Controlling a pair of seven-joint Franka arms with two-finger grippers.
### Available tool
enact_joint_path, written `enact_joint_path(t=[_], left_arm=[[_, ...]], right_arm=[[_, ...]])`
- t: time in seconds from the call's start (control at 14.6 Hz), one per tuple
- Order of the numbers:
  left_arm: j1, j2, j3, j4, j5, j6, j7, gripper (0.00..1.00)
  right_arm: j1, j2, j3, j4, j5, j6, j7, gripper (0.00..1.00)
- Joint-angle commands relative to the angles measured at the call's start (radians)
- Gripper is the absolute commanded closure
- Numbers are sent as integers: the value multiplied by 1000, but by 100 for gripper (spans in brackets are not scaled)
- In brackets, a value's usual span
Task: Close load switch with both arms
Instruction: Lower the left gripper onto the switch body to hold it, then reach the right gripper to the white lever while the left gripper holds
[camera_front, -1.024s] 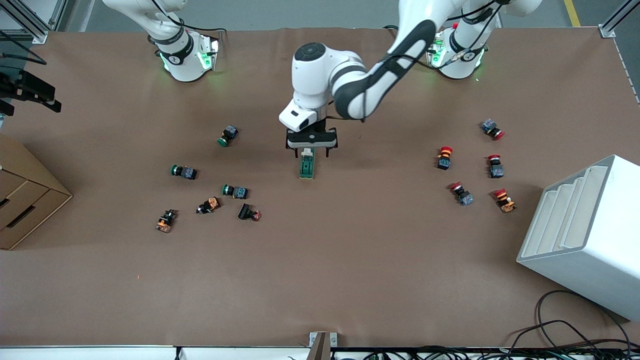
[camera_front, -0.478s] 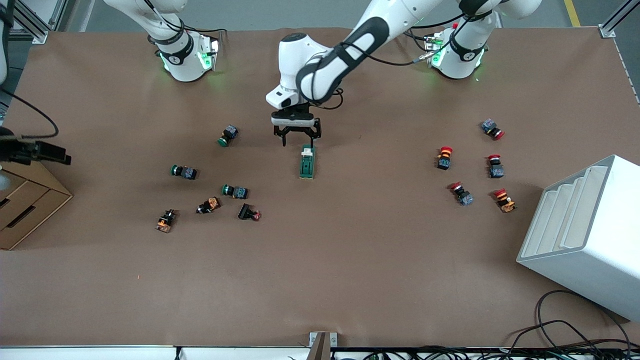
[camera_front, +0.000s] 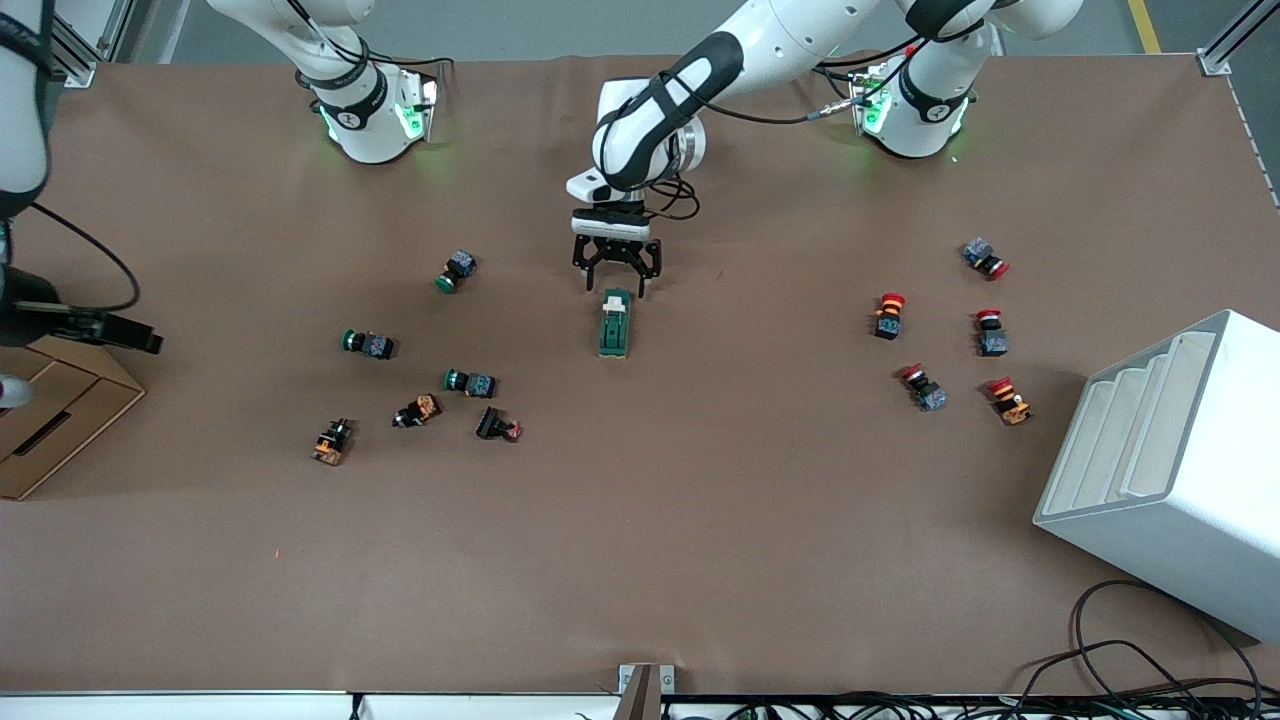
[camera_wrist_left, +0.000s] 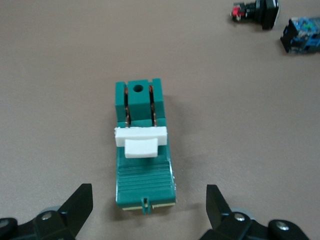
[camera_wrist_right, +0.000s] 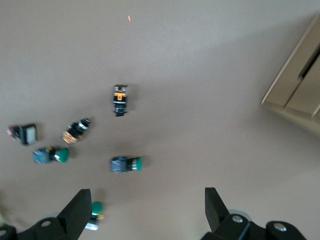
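Note:
The load switch (camera_front: 614, 325) is a dark green block with a white lever (camera_wrist_left: 141, 140) lying across its middle, at the table's centre. In the left wrist view the load switch (camera_wrist_left: 144, 160) lies just ahead of the fingers. My left gripper (camera_front: 615, 275) is open and empty, low over the table at the switch's end nearer the bases, not touching it. The left gripper (camera_wrist_left: 147, 210) has its black fingertips (camera_wrist_left: 80, 200) spread wider than the block. My right gripper (camera_wrist_right: 145, 215) is open and empty, high over the green-capped buttons. The right arm (camera_front: 20, 100) shows at the table's edge.
Green-capped and orange push-buttons (camera_front: 470, 381) lie scattered toward the right arm's end. Red-capped push-buttons (camera_front: 888, 315) lie toward the left arm's end. A white rack (camera_front: 1170, 470) stands there nearer the camera. A cardboard drawer box (camera_front: 50, 400) sits at the right arm's end.
My left gripper has drawn back from the switch's end toward the bases. The right arm has come farther in over the cardboard box.

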Motion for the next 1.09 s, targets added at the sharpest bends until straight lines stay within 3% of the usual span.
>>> enact_joint_path(t=[0.0, 0.34, 0.61, 1.02], left_arm=[[-28, -7, 4, -16, 100, -57, -118, 1], [-89, 50, 4, -18, 198, -245, -311, 1], [-111, 81, 4, -21, 218, -308, -314, 1], [-127, 102, 4, -19, 244, -362, -339, 1]], right_arm=[[150, -16, 2, -19, 6, -5, 389, 0], [351, 39, 2, -67, 89, 127, 959, 0], [537, 47, 2, -243, 121, 415, 1381, 0], [741, 105, 0, -415, 120, 731, 1717, 0]])
